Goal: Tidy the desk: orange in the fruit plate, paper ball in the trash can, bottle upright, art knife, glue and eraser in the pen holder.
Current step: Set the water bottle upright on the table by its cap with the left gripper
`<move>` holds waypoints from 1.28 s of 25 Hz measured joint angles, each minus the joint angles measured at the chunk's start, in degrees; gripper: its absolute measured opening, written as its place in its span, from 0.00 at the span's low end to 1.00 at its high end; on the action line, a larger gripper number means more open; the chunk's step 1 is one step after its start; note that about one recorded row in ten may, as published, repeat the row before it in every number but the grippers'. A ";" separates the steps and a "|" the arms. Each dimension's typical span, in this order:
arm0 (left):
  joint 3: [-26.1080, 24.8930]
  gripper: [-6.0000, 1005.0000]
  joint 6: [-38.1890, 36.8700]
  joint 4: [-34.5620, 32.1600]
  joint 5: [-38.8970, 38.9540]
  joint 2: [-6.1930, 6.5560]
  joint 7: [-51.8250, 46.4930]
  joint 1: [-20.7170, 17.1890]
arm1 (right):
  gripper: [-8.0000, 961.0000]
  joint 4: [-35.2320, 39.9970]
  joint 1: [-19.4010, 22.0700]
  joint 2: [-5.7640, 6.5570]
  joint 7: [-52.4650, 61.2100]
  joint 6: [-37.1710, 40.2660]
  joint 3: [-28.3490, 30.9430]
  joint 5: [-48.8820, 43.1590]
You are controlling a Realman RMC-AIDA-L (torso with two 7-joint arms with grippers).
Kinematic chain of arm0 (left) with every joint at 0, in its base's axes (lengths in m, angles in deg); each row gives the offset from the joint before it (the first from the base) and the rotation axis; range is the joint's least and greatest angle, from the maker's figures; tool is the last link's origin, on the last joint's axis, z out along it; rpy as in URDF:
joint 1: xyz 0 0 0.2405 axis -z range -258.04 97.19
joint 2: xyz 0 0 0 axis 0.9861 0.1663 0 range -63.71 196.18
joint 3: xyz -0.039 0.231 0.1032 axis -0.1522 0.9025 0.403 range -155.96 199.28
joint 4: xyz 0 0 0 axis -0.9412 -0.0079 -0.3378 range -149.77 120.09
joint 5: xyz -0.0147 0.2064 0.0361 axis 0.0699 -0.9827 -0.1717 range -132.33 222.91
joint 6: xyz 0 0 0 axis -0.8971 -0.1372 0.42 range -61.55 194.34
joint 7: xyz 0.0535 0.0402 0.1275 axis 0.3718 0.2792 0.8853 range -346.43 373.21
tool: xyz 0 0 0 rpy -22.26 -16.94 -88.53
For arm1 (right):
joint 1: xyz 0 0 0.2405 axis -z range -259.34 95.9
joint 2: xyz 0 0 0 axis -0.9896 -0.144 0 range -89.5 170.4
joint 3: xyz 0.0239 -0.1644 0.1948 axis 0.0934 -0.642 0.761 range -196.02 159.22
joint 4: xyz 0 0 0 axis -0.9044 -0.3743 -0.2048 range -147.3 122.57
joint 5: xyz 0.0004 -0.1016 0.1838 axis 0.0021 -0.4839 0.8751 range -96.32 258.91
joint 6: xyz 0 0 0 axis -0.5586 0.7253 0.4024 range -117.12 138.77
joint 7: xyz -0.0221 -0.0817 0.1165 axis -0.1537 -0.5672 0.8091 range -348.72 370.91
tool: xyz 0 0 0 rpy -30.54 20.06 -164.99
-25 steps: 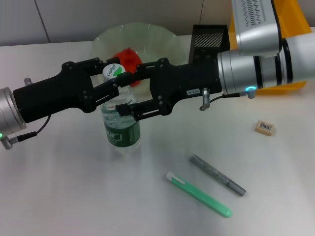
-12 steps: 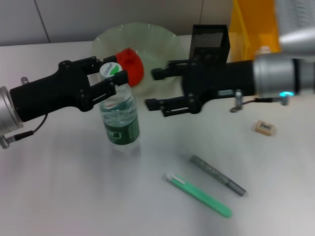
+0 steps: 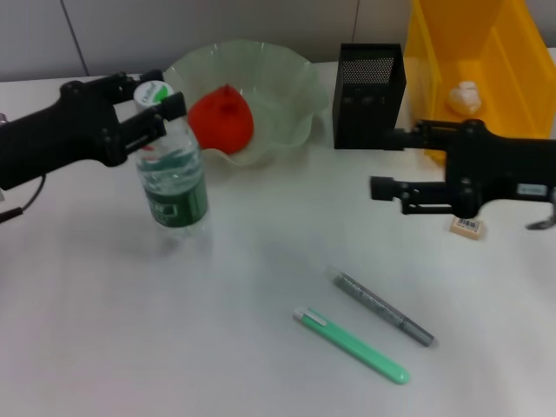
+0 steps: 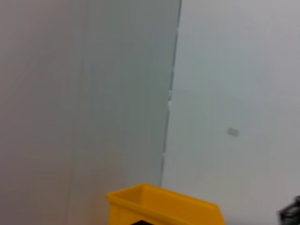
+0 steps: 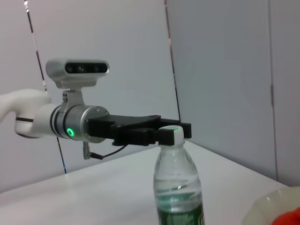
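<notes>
The bottle (image 3: 174, 178) stands upright at the left of the table, also seen in the right wrist view as the bottle (image 5: 178, 187). My left gripper (image 3: 155, 104) is shut on its cap and neck, and shows from the side as the left gripper (image 5: 174, 132). My right gripper (image 3: 388, 162) is open and empty in front of the pen holder (image 3: 369, 82), just left of the eraser (image 3: 467, 227). The orange (image 3: 221, 122) lies in the fruit plate (image 3: 291, 82). The paper ball (image 3: 465, 94) rests in the trash can (image 3: 473, 43). A green stick (image 3: 352, 345) and a grey stick (image 3: 380, 308) lie near the front; which is the art knife and which the glue I cannot tell.
The left wrist view shows the wall and the trash can's rim (image 4: 164, 204). The right arm's body partly covers the eraser and the trash can's front. Bare table lies between the bottle and the two sticks.
My left gripper has carried the upright bottle to the left. My right gripper has pulled away to the right, open, and now sits near the eraser.
</notes>
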 joint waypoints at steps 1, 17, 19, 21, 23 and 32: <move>-0.20 0.44 0.64 -0.15 0.00 0.07 -0.17 0.07 | 0.78 -0.02 0.65 0.00 -0.09 0.87 0.82 -0.08; -1.25 0.44 14.06 -2.60 0.32 -1.23 -0.62 0.94 | 0.78 -1.45 4.90 0.06 -1.04 2.24 1.81 -2.03; -1.37 0.44 15.39 -2.96 0.32 -1.42 -0.62 0.94 | 0.78 -1.49 4.91 0.06 -1.06 2.47 1.82 -2.04; -1.54 0.44 16.64 -3.14 0.32 -1.60 -0.62 0.87 | 0.78 -1.51 4.93 0.05 -1.07 2.55 1.82 -2.06; -1.68 0.44 17.89 -3.21 0.32 -1.83 -0.56 0.79 | 0.78 -1.58 4.98 0.04 -1.08 2.64 1.77 -2.07; -1.47 0.44 21.22 -0.40 3.41 -2.21 2.15 1.01 | 0.78 -2.30 4.87 0.04 -1.09 2.74 1.41 -2.09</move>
